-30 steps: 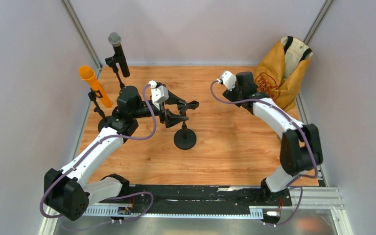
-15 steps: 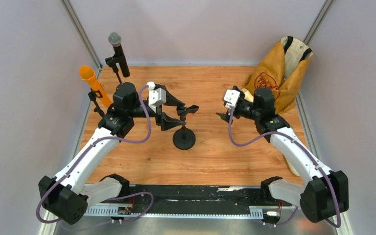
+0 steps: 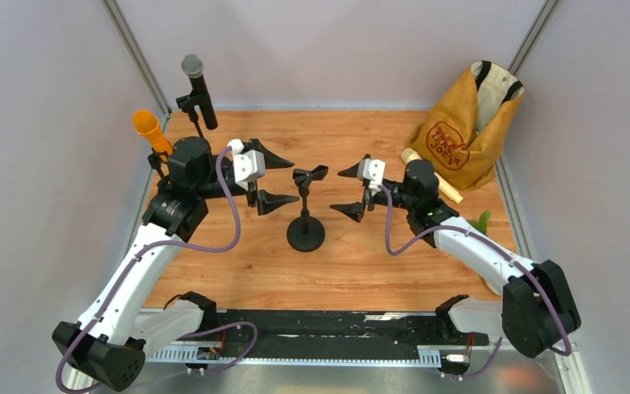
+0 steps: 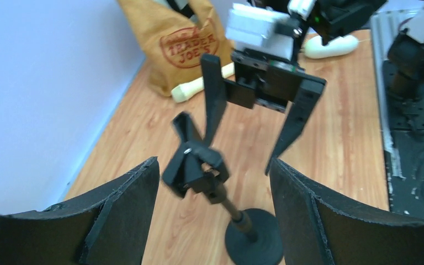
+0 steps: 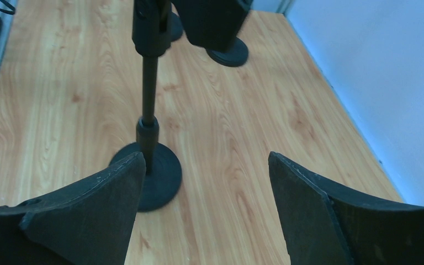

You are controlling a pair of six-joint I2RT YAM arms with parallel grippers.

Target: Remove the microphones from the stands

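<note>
We find the left gripper spread wide, holding nothing and touching nothing. Its fingertips sit just left of the empty clip atop the centre stand, in mid-frame of the top view. The right gripper is also spread wide and empty, just right of the same clip, facing the left one across it.

In the left wrist view the clip lies between that gripper's two fingers without contact. In the right wrist view the stand's base is partly hidden behind the finger at lower left of the frame.

A black microphone sits clipped in its own stand at the upper left. An orange microphone is mounted just below it, beside the left arm. A cream cylinder lies beside the Trader Joe's paper bag at upper right.
</note>
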